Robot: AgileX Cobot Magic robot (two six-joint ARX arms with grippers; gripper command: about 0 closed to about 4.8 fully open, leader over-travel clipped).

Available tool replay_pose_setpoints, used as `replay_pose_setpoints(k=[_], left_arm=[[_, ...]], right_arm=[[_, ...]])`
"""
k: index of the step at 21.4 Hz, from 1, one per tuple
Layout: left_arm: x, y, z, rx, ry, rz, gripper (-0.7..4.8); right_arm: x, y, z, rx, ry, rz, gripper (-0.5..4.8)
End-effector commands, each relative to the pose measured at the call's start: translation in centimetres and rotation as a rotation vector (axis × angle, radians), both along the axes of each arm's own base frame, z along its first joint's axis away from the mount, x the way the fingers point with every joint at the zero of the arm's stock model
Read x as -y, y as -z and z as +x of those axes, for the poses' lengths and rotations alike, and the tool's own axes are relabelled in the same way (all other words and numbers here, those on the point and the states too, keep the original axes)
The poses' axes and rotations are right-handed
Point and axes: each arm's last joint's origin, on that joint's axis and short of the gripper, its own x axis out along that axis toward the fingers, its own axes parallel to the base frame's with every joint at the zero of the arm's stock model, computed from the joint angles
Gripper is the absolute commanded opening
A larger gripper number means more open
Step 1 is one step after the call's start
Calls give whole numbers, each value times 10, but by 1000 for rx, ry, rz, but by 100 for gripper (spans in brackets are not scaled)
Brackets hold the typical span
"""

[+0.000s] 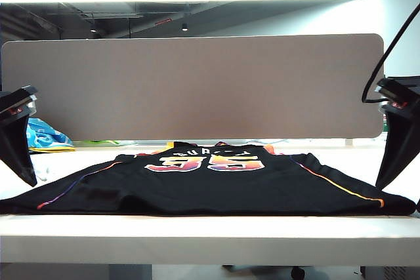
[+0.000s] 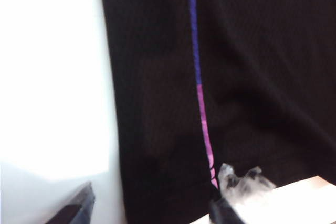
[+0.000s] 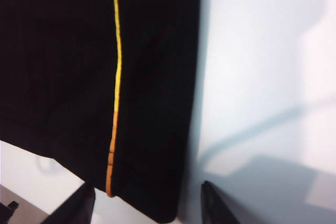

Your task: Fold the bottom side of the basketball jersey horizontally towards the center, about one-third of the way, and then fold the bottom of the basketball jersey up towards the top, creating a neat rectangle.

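The big black sleeveless basketball jersey (image 1: 210, 185) with the gradient 35 lies flat across the white table (image 1: 210, 234), hem toward the near edge, running side to side. Left gripper (image 1: 26, 172) and right gripper (image 1: 387, 175) hang over opposite hem corners, both spread and empty. Each looks equally close, so I'd guess a two-handed lift.

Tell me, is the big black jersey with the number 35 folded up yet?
No, the black fabric basketball jersey with gradient number 35 lies spread flat across the white table, its bottom edge unfolded.
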Motion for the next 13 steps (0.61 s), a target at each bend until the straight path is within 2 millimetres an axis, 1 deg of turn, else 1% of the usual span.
replay_pose_setpoints(k=[1, 5, 13], left_arm=[[0, 7, -7, -82, -6, 26, 281], [1, 7, -7, -84, 7, -11, 281], [8, 8, -6, -72, 36, -11, 281]], right_arm=[[0, 0, 2, 12, 2, -20, 276], [-1, 5, 5, -3, 6, -15, 276], [-7, 20, 10, -51, -9, 13, 277]])
